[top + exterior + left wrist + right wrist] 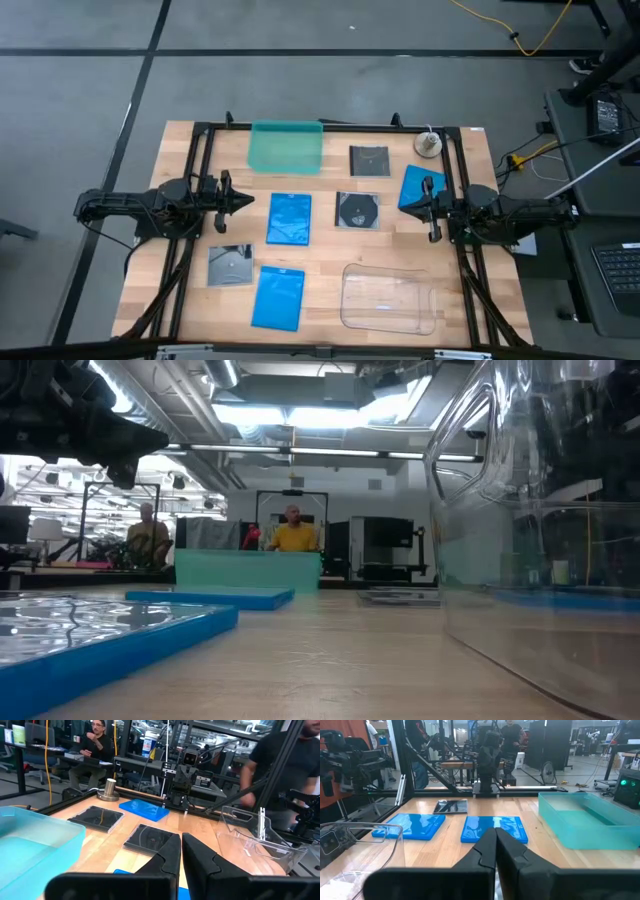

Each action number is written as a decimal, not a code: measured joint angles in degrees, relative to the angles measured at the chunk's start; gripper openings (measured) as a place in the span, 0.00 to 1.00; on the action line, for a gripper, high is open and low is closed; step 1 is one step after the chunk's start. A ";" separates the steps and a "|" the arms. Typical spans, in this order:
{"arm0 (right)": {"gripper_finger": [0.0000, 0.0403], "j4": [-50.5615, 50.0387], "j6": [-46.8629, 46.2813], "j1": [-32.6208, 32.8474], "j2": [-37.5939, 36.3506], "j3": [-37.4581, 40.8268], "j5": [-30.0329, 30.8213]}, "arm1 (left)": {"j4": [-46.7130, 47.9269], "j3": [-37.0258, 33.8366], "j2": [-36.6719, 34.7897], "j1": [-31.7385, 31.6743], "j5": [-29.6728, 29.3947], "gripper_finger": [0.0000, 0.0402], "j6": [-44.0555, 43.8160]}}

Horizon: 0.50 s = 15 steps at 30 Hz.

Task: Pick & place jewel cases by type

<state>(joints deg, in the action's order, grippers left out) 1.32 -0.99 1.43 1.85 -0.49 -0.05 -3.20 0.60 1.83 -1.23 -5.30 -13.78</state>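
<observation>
Three blue jewel cases lie on the table: one [289, 219] in the middle, one [279, 298] near the front, and a tilted one [418, 186] at the right. Dark square jewel cases showing discs lie at the back [369, 160], in the middle [357, 211] and at the front left [230, 265]. My left gripper [249, 200] is shut and holds nothing, left of the middle blue case; its own view shows the fingers [170, 857] pressed together. My right gripper [424, 205] is also shut and empty, at the tilted blue case's near edge, its fingers [487, 845] together.
A teal tray [286, 147] stands at the back, and a larger clear tray [388, 297] at the front right. A round metal piece [429, 144] sits at the back right. A black frame borders the table. People show in the room beyond [292, 535].
</observation>
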 joint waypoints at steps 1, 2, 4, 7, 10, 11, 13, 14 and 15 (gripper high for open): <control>0.02 -0.02 0.02 -0.02 0.00 0.02 0.00 | 0.00 0.00 0.00 -0.02 0.00 0.03 -0.02; 0.02 -0.01 0.02 0.00 0.01 0.01 0.00 | 0.00 0.00 0.00 -0.02 -0.01 0.03 0.00; 0.02 0.00 0.02 -0.02 0.00 0.00 0.02 | 0.00 0.00 -0.02 0.00 0.00 0.03 0.00; 0.02 -0.02 0.01 0.00 0.01 0.00 0.01 | 0.00 -0.02 0.00 -0.01 0.00 0.02 0.00; 0.02 -0.02 0.01 0.00 0.00 0.02 0.00 | 0.00 0.00 0.00 -0.02 0.00 0.02 -0.02; 0.02 0.00 0.02 -0.02 0.00 0.00 0.02 | 0.00 0.00 0.00 0.00 -0.02 0.02 0.00; 0.02 0.00 0.02 -0.02 0.02 0.02 0.02 | 0.00 0.00 0.00 -0.02 0.00 0.02 0.00; 0.02 -0.01 0.01 0.00 0.01 0.02 0.01 | 0.01 0.00 -0.02 0.00 0.00 0.03 0.00; 0.02 -0.02 0.02 0.00 0.00 0.01 0.01 | 0.00 -0.01 0.00 0.00 -0.02 0.03 0.00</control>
<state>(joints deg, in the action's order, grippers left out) 1.30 -0.97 1.43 1.85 -0.48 -0.04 -3.20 0.59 1.83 -1.23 -5.32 -13.78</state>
